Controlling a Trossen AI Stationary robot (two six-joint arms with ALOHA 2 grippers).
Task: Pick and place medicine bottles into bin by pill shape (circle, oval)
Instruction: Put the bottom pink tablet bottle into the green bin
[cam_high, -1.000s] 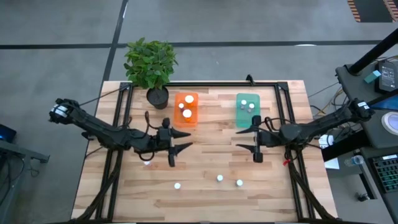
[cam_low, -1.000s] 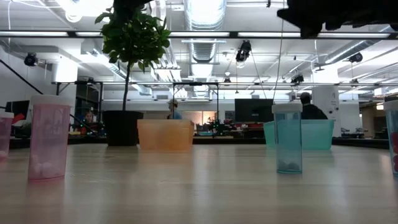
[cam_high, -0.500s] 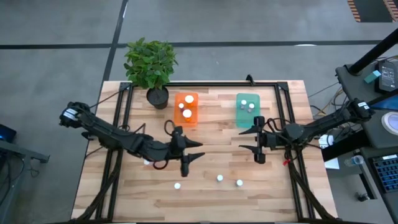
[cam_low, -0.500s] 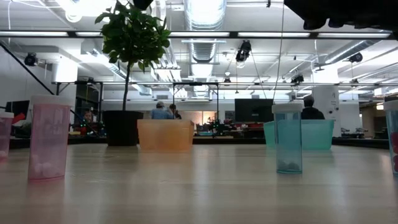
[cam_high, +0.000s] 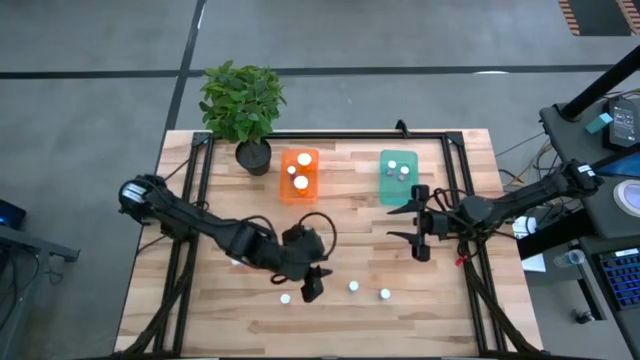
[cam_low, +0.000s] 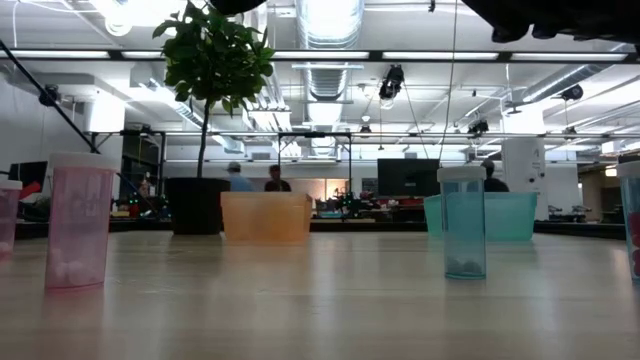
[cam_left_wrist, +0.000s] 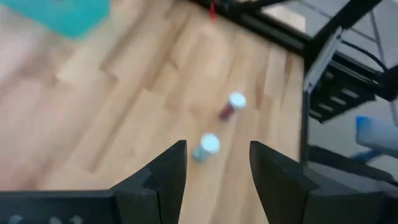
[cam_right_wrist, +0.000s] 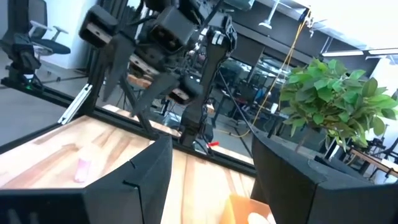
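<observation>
Pale wooden planks of the slatted table (cam_high: 200, 320) are filling the middle of the high view. At centre left, a small bottle with a white cap (cam_high: 236, 262) is peeking out beside the left arm. Lower centre, the left gripper (cam_high: 311, 284) is hovering with its dark fingers spread apart, holding nothing, just beside a tiny white-capped bottle (cam_high: 285, 298). In the left wrist view, two bottles are showing beyond those spread fingers: a pale blue one (cam_left_wrist: 206, 147) and a dark red one (cam_left_wrist: 231, 106), both leaning in that picture with caps toward the upper right and long axes on the same diagonal. Right of the gripper in the high view, two more white caps (cam_high: 353, 287) (cam_high: 385, 294) are showing as round dots, so those bottles are standing upright.

In the upper centre, the translucent orange tub (cam_high: 299, 175) is holding white-capped bottles, and further right the teal-green tub (cam_high: 398, 176) is holding several too. At centre right, the right gripper (cam_high: 424, 223) is hanging over the planks below the teal-green tub, fingers spread and holding nothing.
</observation>
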